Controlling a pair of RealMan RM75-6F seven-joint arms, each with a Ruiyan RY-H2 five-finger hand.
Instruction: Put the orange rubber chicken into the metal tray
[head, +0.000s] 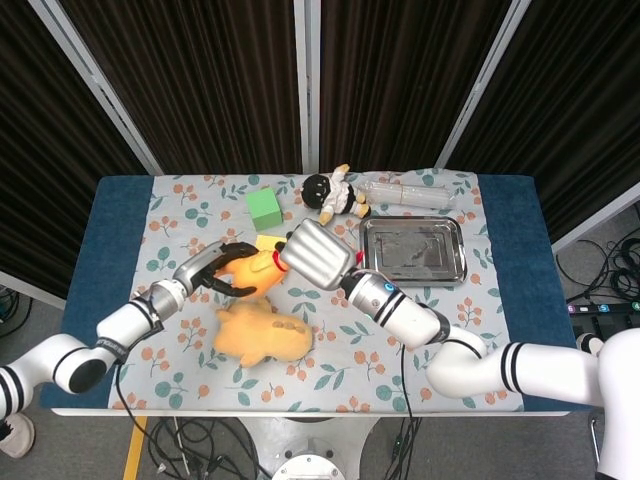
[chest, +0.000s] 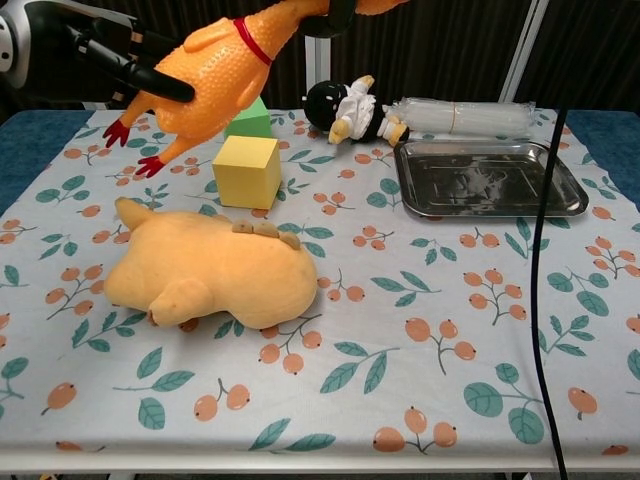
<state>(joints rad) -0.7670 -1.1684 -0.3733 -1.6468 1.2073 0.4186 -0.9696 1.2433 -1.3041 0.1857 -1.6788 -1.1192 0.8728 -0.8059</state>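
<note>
Orange rubber chicken (chest: 215, 75) hung above the worktop (chest: 420, 330), grasped by both the left hand (head: 222, 268) and right hand (head: 312, 253), at nine o'clock from the empty metal tray (head: 413, 248).

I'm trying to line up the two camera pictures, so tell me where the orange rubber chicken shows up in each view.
Head view: orange rubber chicken left of centre, between both hands, above the tablecloth.
Chest view: orange rubber chicken upper left, hanging in the air over the yellow cube.
Shared landmark: the metal tray, empty, to its right in both.
</note>
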